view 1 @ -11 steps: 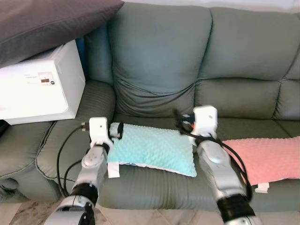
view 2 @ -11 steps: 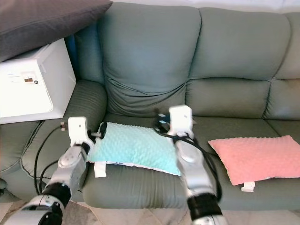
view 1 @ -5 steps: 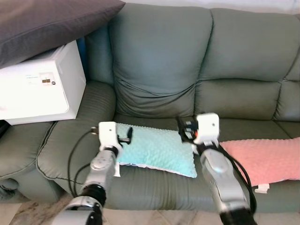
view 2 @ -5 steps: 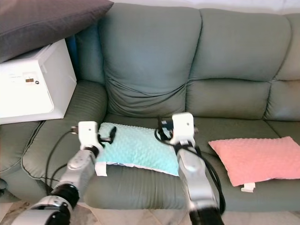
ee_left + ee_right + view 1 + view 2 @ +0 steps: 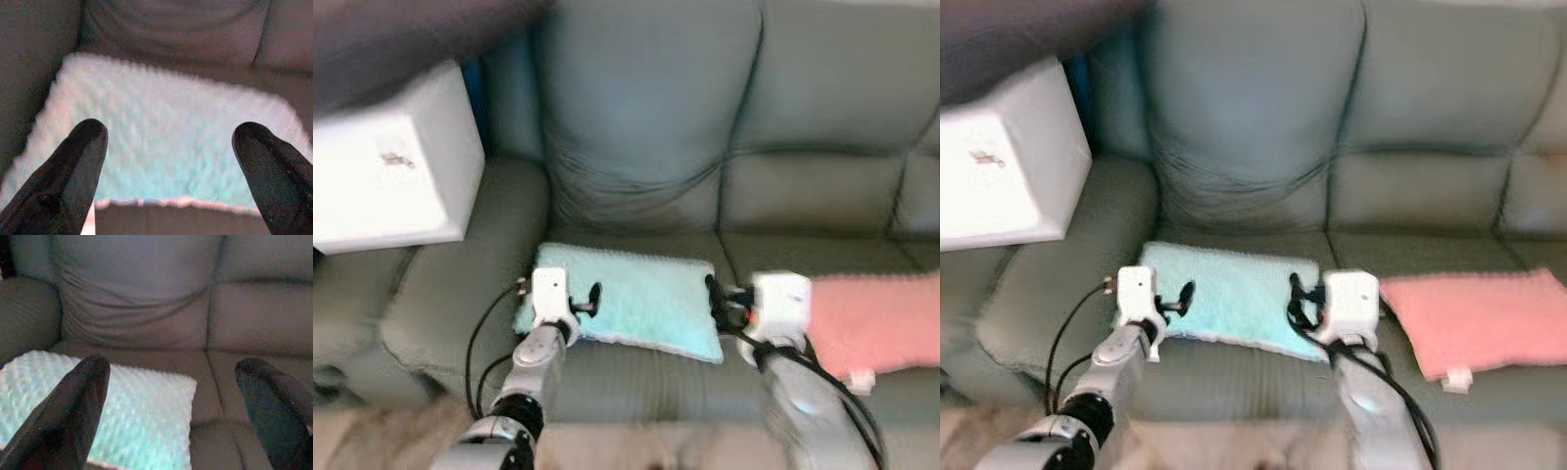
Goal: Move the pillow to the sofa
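Left eye view: pillow (image 5: 636,304) lies on the sofa (image 5: 646,127); left gripper (image 5: 585,300) and right gripper (image 5: 719,304) spread open, empty; pulling back could snag it.

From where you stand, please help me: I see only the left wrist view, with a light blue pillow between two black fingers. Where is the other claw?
Observer: The right claw hovers at the opposite end of the light blue pillow, fingers open.
Operator: Is another pillow nearby?
Observer: Yes, a pink pillow lies on the sofa seat, on the robot's right.
Operator: And on my left side?
Observer: A white box stands on the sofa's armrest, beyond the left claw.
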Motion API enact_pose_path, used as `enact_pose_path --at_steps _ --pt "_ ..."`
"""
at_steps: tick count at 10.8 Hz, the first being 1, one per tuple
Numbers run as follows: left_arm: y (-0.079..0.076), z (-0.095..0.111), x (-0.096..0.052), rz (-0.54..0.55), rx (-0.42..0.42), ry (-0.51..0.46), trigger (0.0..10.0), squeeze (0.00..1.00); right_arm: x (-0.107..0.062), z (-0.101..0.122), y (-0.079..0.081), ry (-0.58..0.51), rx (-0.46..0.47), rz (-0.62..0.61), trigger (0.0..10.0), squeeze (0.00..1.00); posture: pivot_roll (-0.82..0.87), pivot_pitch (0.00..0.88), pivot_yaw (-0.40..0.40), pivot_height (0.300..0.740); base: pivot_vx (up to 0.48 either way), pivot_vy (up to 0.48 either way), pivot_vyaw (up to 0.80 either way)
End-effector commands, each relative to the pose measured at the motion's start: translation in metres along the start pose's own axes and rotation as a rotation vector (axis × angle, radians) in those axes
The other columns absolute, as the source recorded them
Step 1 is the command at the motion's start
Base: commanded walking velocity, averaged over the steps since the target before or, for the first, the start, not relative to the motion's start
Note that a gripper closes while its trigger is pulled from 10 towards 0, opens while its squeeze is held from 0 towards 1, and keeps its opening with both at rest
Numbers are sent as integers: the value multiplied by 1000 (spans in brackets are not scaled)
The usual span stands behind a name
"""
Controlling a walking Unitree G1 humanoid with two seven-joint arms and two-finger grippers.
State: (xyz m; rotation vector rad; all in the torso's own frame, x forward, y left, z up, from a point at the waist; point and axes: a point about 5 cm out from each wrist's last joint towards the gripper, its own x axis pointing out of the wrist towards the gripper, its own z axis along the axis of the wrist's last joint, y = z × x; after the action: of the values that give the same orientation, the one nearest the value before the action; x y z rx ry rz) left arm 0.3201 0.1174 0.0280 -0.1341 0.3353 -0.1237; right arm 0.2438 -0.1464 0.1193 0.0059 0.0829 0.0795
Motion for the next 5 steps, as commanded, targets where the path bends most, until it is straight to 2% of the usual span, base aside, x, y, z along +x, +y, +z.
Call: enact_pose_path --at_steps 1,3,4,5 --pt "-2 -4 0 -3 6 26 10000 0 -10 9 3 -11 25 34 10000 0 -398 332 -59 740 0 0 0" --pt "-3 0 2 22 7 19 10000 0 -36 16 10 24 97 81 10000 0 -426 413 -42 740 0 0 0" --pt "0 0 2 46 28 23 10000 0 -42 19 12 33 104 76 10000 0 -428 430 -37 740 0 0 0" --pt "2 2 3 101 83 16 10000 0 -47 21 13 46 127 65 10000 0 -432 460 -32 740 0 0 0"
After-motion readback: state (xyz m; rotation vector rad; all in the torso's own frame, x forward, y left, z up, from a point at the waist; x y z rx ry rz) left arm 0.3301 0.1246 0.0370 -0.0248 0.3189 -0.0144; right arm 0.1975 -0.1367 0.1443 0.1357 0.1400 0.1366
